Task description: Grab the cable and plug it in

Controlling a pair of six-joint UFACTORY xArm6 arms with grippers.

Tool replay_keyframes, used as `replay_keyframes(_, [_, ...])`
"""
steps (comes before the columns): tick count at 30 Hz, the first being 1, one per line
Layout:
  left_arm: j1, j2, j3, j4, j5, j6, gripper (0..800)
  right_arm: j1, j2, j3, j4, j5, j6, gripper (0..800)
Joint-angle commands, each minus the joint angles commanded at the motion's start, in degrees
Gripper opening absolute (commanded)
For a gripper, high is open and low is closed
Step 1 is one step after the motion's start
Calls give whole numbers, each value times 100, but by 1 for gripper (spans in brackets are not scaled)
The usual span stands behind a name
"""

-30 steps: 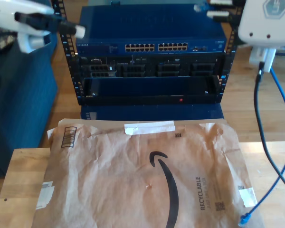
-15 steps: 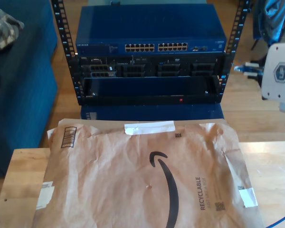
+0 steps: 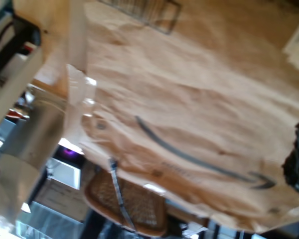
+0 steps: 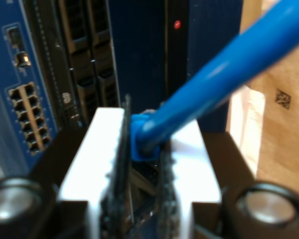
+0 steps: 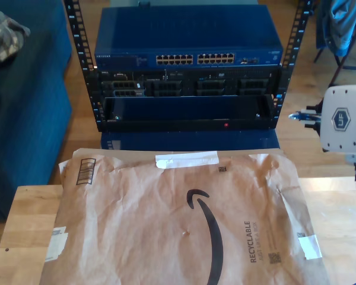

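Below my first gripper, in the first wrist view, a wrinkled brown paper mailer (image 3: 189, 114) with a black curved logo spreads wide; its edge drops off to a woven wicker seat (image 3: 134, 199) and clutter beyond. That gripper's jaws stand wide apart.

Between the jaws of my second gripper (image 4: 142, 164), in the second wrist view, the thin bright-blue cable (image 4: 214, 79) is pinched at its end, jaws closed tight on it, the cord rising away past the gripper. Ahead of the gripper stands the blue network switch (image 4: 10, 74) with its rows of ports, and beside it the dark rack face with a red light (image 4: 177, 24); open air lies between gripper and rack.

At the exterior view's right edge, my second gripper (image 5: 302, 117) hangs beside the black rack frame (image 5: 288, 65), apart from it, fingertips toward the rack. The mailer (image 5: 184, 219) covers the light wooden table (image 5: 24, 231) in front, overhanging its far edge.
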Motion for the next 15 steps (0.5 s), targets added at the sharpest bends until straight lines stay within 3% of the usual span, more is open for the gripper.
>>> replay_keyframes(4, [369, -149, 246, 404, 0, 501, 799, 0, -9, 79, 0, 0, 0, 10])
replay_keyframes(8, [378, -659, 888, 1020, -70, 976, 799, 0, -9, 88, 0, 0, 0, 9])
replay_keyframes(12, [545, -1125, 1785, 1644, -615, 1363, 799, 18, -9, 105, -9, 0, 0, 8])
replay_keyframes(15, [1231, -1134, 2259, 1952, -1037, 1881, 799, 18, -9, 105, -9, 0, 0, 8])
